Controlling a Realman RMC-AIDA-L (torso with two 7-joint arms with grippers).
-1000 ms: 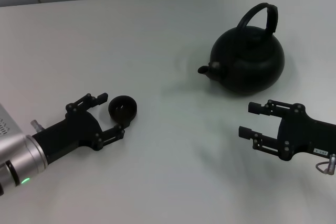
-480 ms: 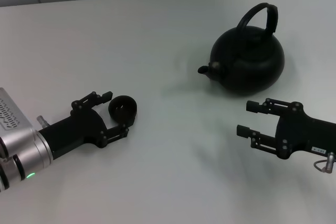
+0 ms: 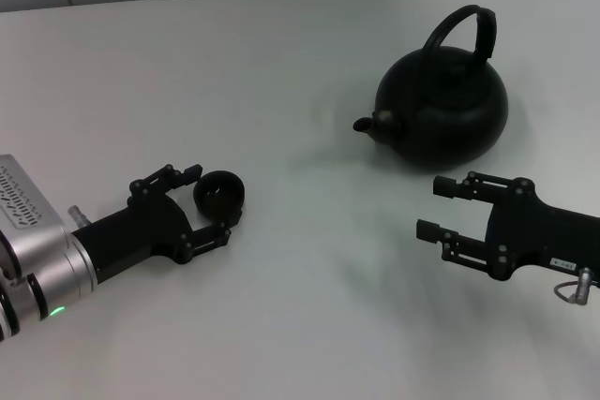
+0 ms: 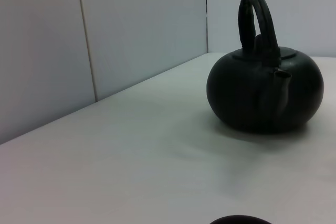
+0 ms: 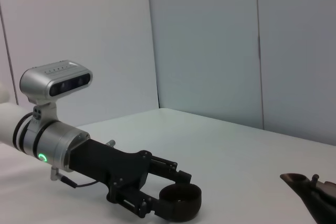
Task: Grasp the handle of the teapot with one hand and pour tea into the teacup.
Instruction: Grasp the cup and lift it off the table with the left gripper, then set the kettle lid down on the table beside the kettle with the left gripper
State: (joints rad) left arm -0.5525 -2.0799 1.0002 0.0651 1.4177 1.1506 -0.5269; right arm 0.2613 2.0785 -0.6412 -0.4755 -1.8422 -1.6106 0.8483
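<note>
Plain white matte tabletop (image 3: 281,63) against pale grey panelled wall (image 4: 105,30), squat matte-black teapot (image 3: 442,110) upright at far right, spout pointing left, tall arched handle (image 3: 461,30) ungrasped, tiny round black teacup (image 3: 219,195) between spread fingers of left gripper (image 3: 208,201), right gripper (image 3: 439,208) wide open near teapot, head and right wrist views show silver camera block (image 5: 56,81) on left arm.

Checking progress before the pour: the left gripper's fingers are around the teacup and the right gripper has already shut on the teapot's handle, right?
Not quite. The left gripper does have its fingers around the teacup, but the right gripper is open and holds nothing. It sits on the near side of the teapot, well clear of the handle. The head view shows this.
</note>
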